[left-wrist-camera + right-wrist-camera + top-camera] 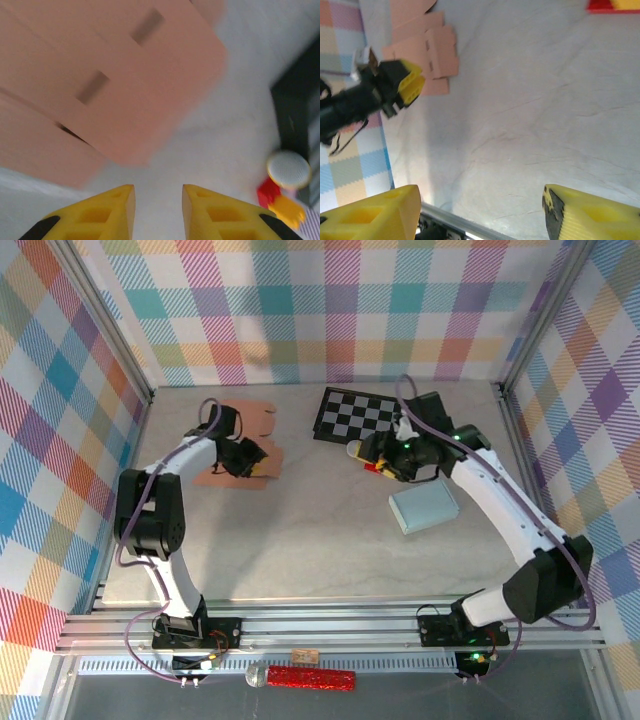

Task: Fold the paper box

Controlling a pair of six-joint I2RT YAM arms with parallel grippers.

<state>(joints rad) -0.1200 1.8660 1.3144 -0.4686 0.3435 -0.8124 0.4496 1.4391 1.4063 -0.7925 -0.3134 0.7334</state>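
Observation:
The paper box (266, 420) is a flat pink-brown cardboard sheet with slots, lying at the table's back left. In the left wrist view the paper box (100, 75) covers the upper left, blurred. My left gripper (250, 460) hovers over the sheet's right part. Its yellow fingers (158, 200) stand a narrow gap apart above bare table, with nothing between them. My right gripper (380, 452) hangs right of the table's middle, partly open (480, 200) and empty, facing the paper box (427, 47) and the left gripper (410, 82).
A black-and-white checkerboard (360, 415) lies at the back centre. A white round object (355, 448) and a red-and-yellow toy (374, 468) sit by its front edge. A pale blue box (423, 508) rests right of centre. An aluminium rail (320, 635) edges the near side.

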